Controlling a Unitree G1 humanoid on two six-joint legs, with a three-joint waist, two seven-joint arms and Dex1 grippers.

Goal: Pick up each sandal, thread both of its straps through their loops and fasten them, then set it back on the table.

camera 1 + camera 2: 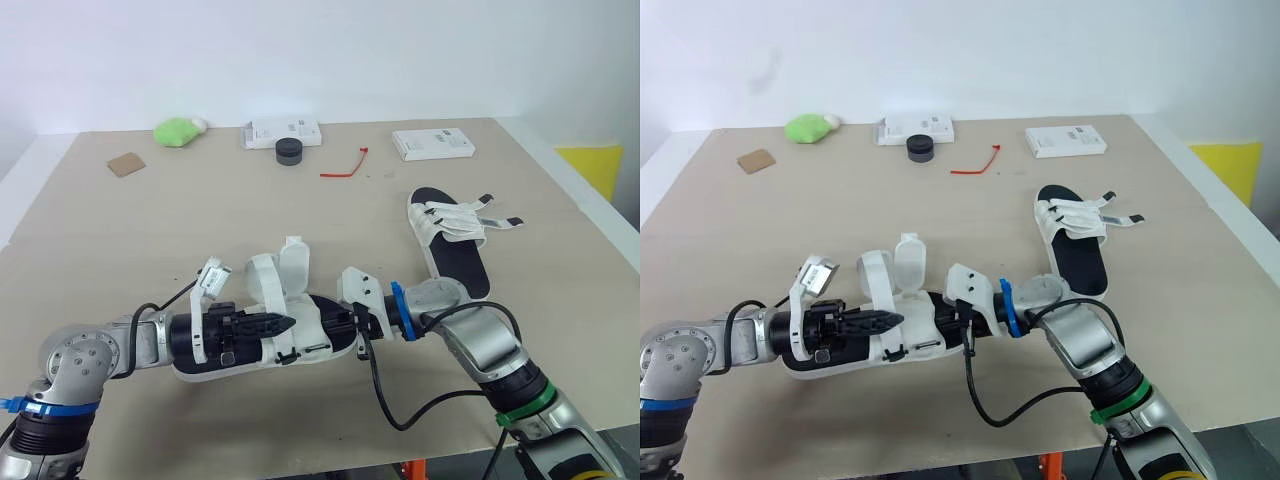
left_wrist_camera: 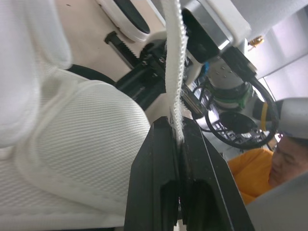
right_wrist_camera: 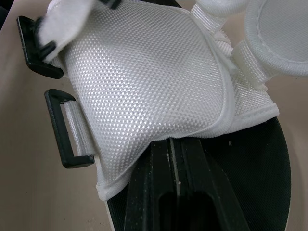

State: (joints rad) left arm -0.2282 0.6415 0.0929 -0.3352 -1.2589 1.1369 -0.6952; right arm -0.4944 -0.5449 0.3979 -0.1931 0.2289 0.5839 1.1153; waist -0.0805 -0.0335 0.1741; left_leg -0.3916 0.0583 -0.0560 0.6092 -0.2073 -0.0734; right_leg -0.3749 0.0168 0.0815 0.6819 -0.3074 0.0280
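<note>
A white sandal with a black footbed (image 1: 312, 340) lies near the table's front edge, held between both grippers. One strap stands up unfastened; the other runs across the sandal and through its loop. My left gripper (image 1: 278, 325) comes in from the left and is shut on a thin white strap (image 2: 174, 57), pinched between its fingertips. My right gripper (image 1: 352, 330) comes in from the right and is shut on the sandal's white mesh flap (image 3: 144, 77). One empty black loop hangs free beside that flap. The second sandal (image 1: 452, 245) lies flat on the table at the right, its straps splayed out sideways.
Along the far edge sit a green object (image 1: 178, 130), two white boxes (image 1: 280, 132) (image 1: 432, 144) and a black round piece (image 1: 290, 150). A red tie (image 1: 345, 165) and a cardboard scrap (image 1: 126, 164) lie nearby. A person in orange (image 2: 269, 168) is behind me.
</note>
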